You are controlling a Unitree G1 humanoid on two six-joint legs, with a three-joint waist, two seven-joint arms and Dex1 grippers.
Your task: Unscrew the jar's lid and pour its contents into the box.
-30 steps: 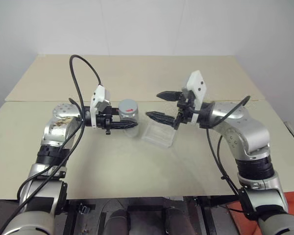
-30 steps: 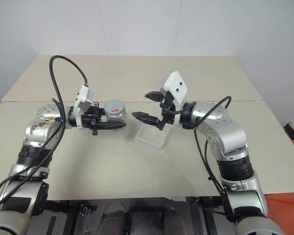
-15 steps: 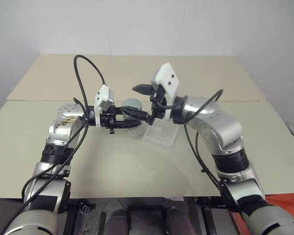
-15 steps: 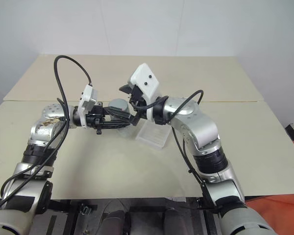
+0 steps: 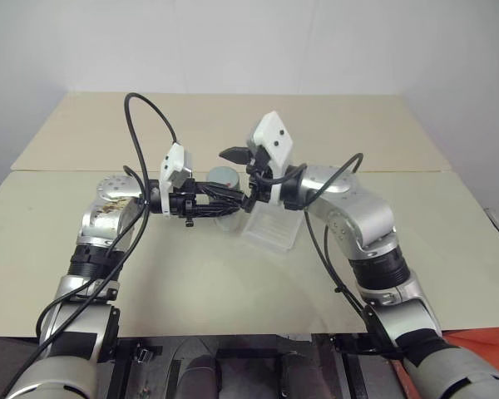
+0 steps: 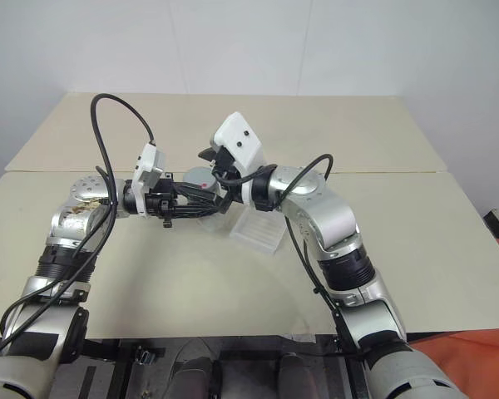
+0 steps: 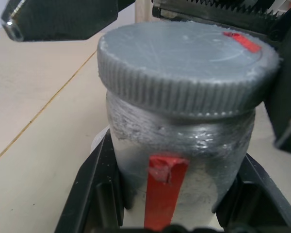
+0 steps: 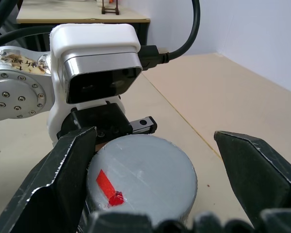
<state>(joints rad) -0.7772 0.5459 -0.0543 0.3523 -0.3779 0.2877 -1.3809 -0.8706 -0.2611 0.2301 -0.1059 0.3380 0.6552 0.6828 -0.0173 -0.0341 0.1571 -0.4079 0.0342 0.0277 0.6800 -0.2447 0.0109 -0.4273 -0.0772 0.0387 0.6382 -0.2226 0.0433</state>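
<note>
Your left gripper [image 5: 220, 209] fingers pinch the small clear red-labelled jar [image 7: 179, 160] above mid-desk, beside the shallow clear plastic box [image 5: 271, 229], so centre the right gripper's [image 8: 150, 160] spread fingers around the round grey ribbed lid [image 8: 143, 167] before closing squarely and twisting.

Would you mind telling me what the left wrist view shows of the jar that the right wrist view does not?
Left wrist view alone: the jar's side, with a red strip running down it, and the left tool shut on the jar's body. Right wrist view alone: the left tool's white camera housing behind the jar, and the right tool open, one finger either side of the lid. Both: the grey lid, still on the jar, its red mark on top, and the beige table.
</note>
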